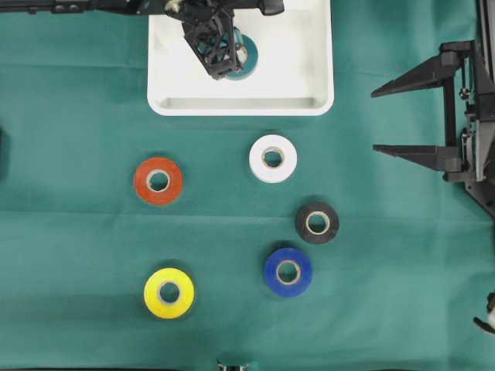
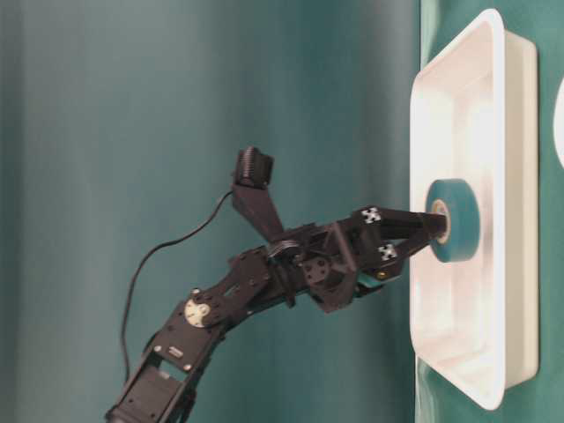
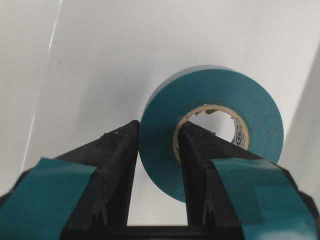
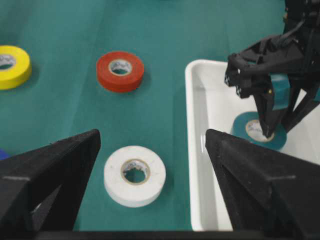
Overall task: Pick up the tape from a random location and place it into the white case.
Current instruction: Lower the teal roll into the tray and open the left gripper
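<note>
My left pincer [image 3: 157,145] grips the teal tape roll [image 3: 220,100] inside the white case [image 1: 309,77] (right pincer [image 1: 410,120] gapes wide).

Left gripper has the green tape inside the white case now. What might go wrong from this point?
1. The left gripper pinches the green tape's wall, one finger in the core; lifting before opening would drag it back out.
2. The tape looks tilted on the white case floor, so on release it may roll.
</note>
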Motion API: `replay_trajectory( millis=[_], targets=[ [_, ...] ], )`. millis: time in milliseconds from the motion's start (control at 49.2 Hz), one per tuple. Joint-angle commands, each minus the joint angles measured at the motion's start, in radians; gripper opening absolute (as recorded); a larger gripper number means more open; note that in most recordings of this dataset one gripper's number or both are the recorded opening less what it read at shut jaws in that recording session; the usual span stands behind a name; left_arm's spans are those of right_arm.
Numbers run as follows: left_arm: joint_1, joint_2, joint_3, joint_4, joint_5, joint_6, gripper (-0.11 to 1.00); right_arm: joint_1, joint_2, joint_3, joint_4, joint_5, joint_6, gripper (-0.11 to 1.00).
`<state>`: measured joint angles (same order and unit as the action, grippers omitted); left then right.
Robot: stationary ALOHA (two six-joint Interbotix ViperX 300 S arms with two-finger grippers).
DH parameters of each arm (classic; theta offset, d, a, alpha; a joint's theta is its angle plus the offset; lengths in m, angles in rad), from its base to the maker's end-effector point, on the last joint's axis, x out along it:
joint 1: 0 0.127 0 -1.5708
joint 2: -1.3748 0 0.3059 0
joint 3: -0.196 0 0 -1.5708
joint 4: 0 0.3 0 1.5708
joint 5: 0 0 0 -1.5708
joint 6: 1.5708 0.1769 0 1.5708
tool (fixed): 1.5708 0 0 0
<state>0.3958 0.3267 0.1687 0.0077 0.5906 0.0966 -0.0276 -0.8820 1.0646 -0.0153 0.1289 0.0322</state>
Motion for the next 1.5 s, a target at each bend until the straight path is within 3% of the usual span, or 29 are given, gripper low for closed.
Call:
replay_trajectory(
  millis=[0,427,488,651,752,1118,1484],
  targets=[
    [0.003,-0.012,-0.012,0.0,-0.02,0.008,0.2,-0.002,0.006,-0.025,-0.002,-0.006,-0.002,0.91],
    [0.005,-0.014,-0.014,-0.002,-0.014,0.02,0.22,-0.002,0.006,-0.026,-0.002,-0.006,-0.002,0.91],
    [0.005,-0.017,-0.012,-0.002,-0.014,0.02,0.34,-0.002,0.006,-0.026,-0.002,-0.005,-0.002,0.91],
    [0.008,-0.018,-0.011,-0.003,-0.012,0.021,0.84,0.0,0.006,-0.025,-0.002,-0.005,-0.002,0.91],
    [0.009,-0.02,-0.011,-0.002,-0.014,0.021,0.99,-0.002,0.006,-0.026,-0.002,-0.003,-0.002,0.91],
    [0.009,-0.051,-0.015,-0.003,0.038,0.021,0.99,0.0,0.005,-0.028,-0.002,-0.003,0.0,0.91],
    [0.009,-0.215,-0.06,-0.002,0.146,0.021,0.99,0.0,0.006,-0.031,-0.002,0.0,-0.002,0.91]
  ],
)
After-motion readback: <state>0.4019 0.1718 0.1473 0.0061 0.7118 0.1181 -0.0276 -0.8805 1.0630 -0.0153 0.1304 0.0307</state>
